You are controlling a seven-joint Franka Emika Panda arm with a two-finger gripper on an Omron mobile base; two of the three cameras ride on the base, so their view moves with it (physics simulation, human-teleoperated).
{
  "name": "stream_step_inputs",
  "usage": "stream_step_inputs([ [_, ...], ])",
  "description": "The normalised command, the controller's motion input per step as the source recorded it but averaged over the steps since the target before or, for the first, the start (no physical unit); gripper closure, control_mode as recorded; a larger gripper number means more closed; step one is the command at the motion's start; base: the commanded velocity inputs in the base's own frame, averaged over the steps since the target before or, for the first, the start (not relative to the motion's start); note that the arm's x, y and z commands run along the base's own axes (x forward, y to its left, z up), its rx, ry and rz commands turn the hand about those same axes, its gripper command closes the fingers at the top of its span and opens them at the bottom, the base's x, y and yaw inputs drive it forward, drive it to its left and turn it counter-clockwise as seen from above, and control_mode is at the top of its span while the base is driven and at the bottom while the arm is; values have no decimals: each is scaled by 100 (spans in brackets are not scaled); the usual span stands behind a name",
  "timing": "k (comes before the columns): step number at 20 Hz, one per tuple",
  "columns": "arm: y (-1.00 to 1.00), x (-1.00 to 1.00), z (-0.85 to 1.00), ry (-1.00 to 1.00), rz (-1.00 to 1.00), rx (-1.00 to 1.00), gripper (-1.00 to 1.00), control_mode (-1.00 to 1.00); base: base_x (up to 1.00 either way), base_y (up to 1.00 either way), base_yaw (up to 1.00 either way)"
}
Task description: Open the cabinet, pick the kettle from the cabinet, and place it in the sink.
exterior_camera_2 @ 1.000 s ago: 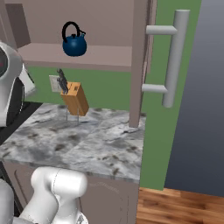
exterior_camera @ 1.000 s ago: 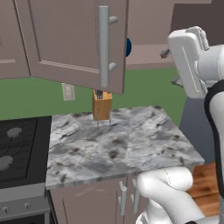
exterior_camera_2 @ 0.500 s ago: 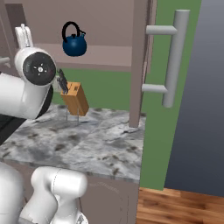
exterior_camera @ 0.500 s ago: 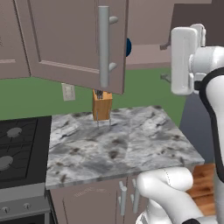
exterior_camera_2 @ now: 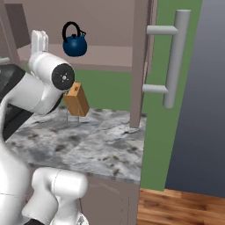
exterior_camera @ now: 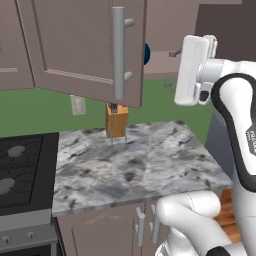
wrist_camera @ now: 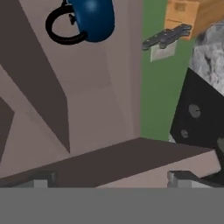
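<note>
Cabinet (exterior_camera_2: 140, 66) doors open; kettle (exterior_camera_2: 74, 44) alone on shelf. Gripper (wrist_camera: 109, 181) spread wide, empty, short of it. Knife block (exterior_camera: 116, 120) on counter (exterior_camera: 135, 165) below.

There is one blue kettle (exterior_camera_2: 74, 44) on the shelf, in front of the hand (exterior_camera_2: 39, 38). There is one knife block (exterior_camera: 116, 120) on the bench (exterior_camera: 135, 165), below the hand. Two cabinet doors (exterior_camera: 85, 50) stand open, each with one long grey handle (exterior_camera: 118, 52). One stove (exterior_camera: 22, 170) has two burners in view.
</note>
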Motion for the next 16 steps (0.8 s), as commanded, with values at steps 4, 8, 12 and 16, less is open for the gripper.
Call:
stream_step_inputs([
  [4, 26, 40, -3, 8, 19, 9, -100, -100, 0, 0, 0],
  [8, 21, 24, 8, 10, 29, 9, -100, -100, 0, 0, 0],
  [12, 32, 13, 8, 4, 30, 1, -100, -100, 0, 0, 0],
  [16, 41, 5, 1, 0, 27, 0, -100, -100, 0, 0, 0],
])
